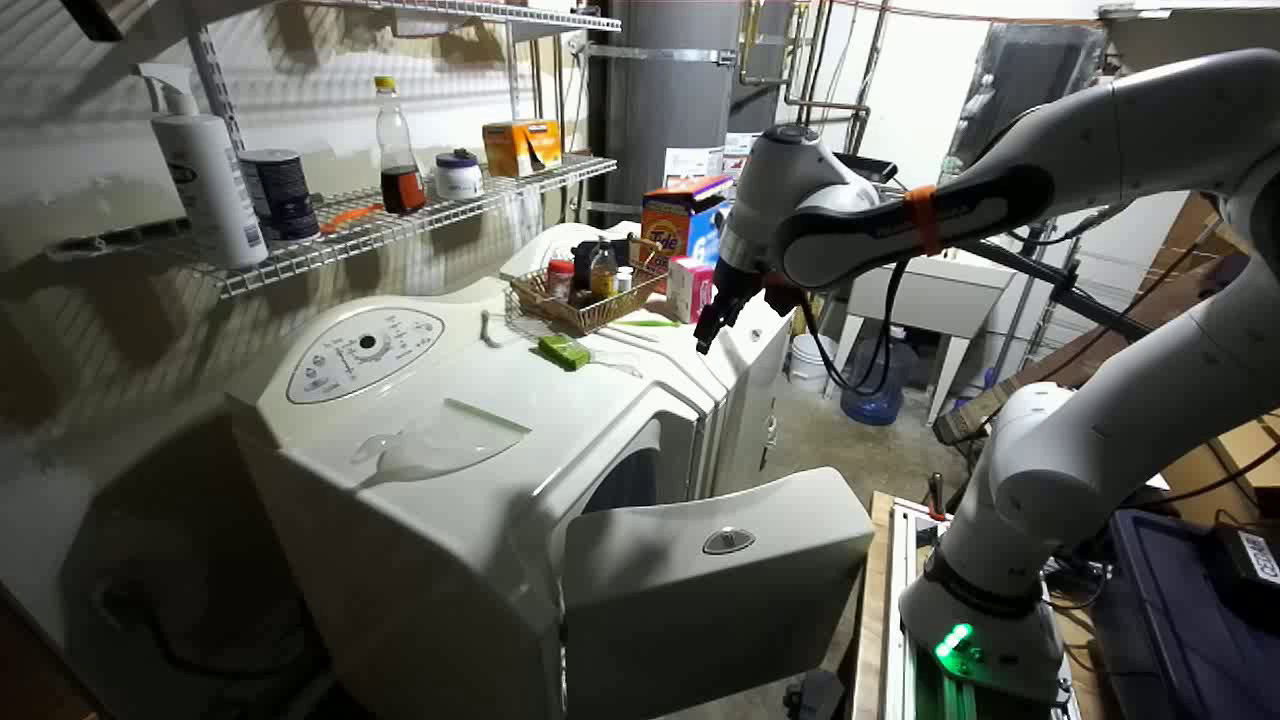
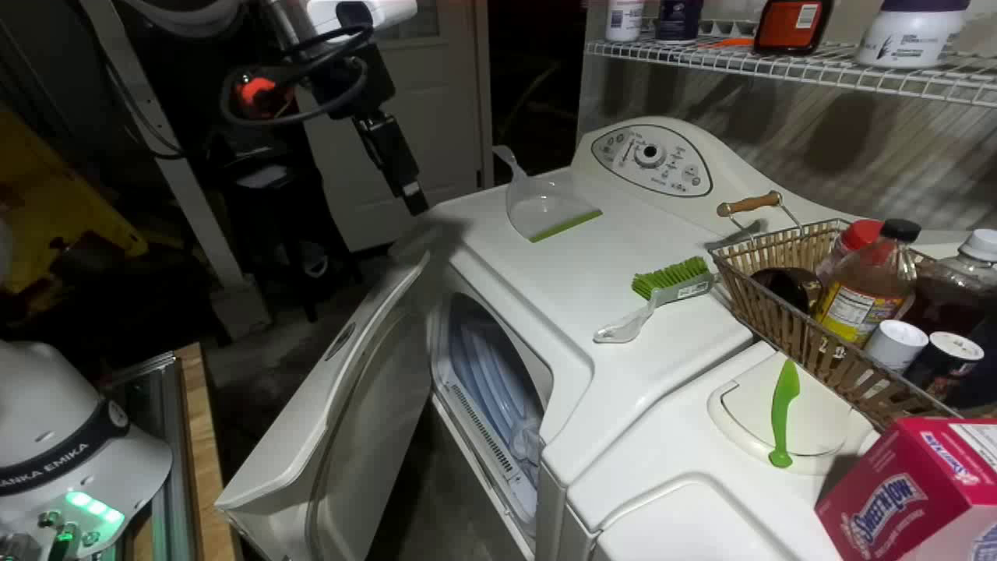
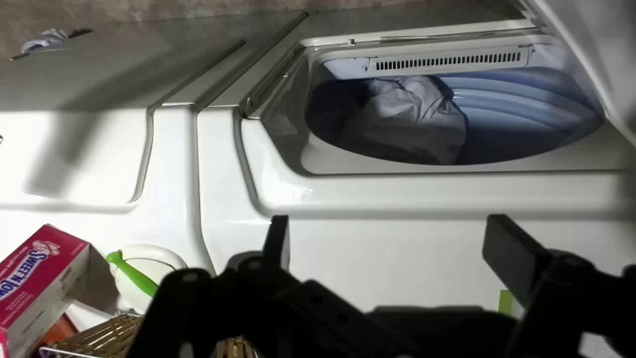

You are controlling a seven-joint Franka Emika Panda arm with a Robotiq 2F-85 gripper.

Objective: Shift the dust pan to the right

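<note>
Arm (image 1: 1130,410), one, white, jointed. In an exterior view its base (image 1: 995,630) sits at the lower right, green lights (image 1: 955,640) glowing; the links climb the right edge, then the forearm (image 1: 1010,190) (an orange band (image 1: 922,220) round it, bright in this dim room) reaches leftward across the upper right, and the wrist (image 1: 795,180) bends downward.

Gripper (image 3: 392,243), one, black. Held in the air, fingertips (image 1: 706,336) slanting toward the lower left in an exterior view; at the upper left of an exterior view, its tips (image 2: 417,201) slant toward the lower right. Fingers (image 3: 512,248) wide apart, the white appliance top (image 3: 382,271) visible between them in the wrist view.

Dustpan (image 2: 549,206), one, clear, green lip. Lies on that same top, upper centre of an exterior view, handle to the upper left; apart from the gripper.

Brush (image 2: 674,293), one, green bristles upward, clear handle. Right of centre in an exterior view, just beside the slatted basket (image 2: 787,315).
</note>
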